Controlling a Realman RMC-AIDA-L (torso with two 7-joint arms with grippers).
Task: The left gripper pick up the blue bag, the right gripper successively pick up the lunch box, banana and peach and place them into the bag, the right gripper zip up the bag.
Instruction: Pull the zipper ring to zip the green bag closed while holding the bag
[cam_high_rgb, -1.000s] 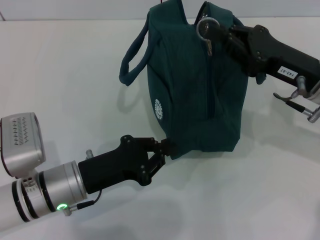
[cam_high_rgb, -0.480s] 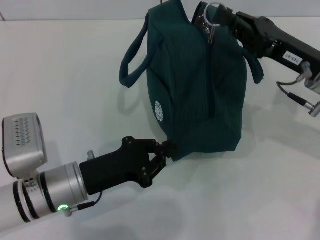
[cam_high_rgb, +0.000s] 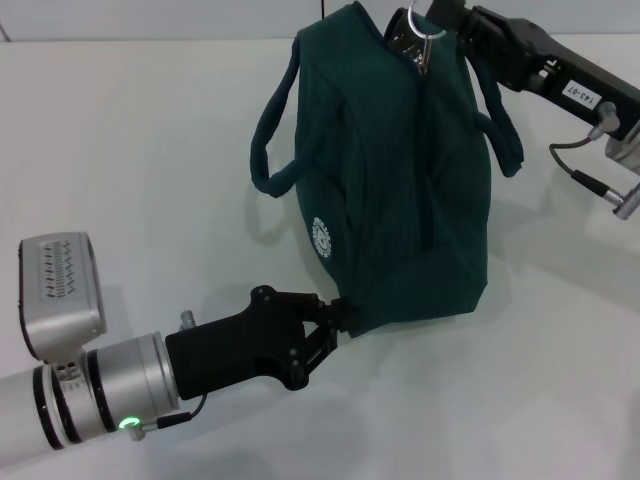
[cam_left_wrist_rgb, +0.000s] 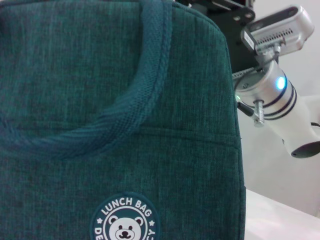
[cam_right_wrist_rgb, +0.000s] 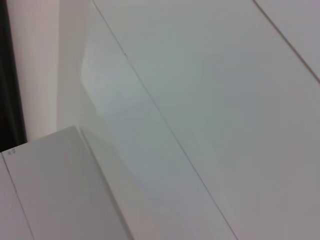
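Note:
The blue bag (cam_high_rgb: 400, 180) stands tilted on the white table, its zip line running closed up the middle. My left gripper (cam_high_rgb: 335, 318) is shut on the bag's near bottom corner. At the bag's far top end my right gripper (cam_high_rgb: 432, 22) is shut on the metal ring zipper pull (cam_high_rgb: 412, 38). The left wrist view is filled by the bag's side (cam_left_wrist_rgb: 100, 125), with a loop handle (cam_left_wrist_rgb: 120, 110) and the round bear logo (cam_left_wrist_rgb: 125, 225). The lunch box, banana and peach are out of view.
One loop handle (cam_high_rgb: 275, 150) hangs off the bag's left side, the other (cam_high_rgb: 500, 120) off its right. The white table (cam_high_rgb: 120, 150) spreads around the bag. The right arm's silver wrist (cam_left_wrist_rgb: 272, 92) shows behind the bag. The right wrist view shows only pale flat surfaces.
My right gripper has drawn the zipper pull farther up toward the bag's far end. The bag's top has stretched with it. My left gripper has shifted slightly right, still holding the corner.

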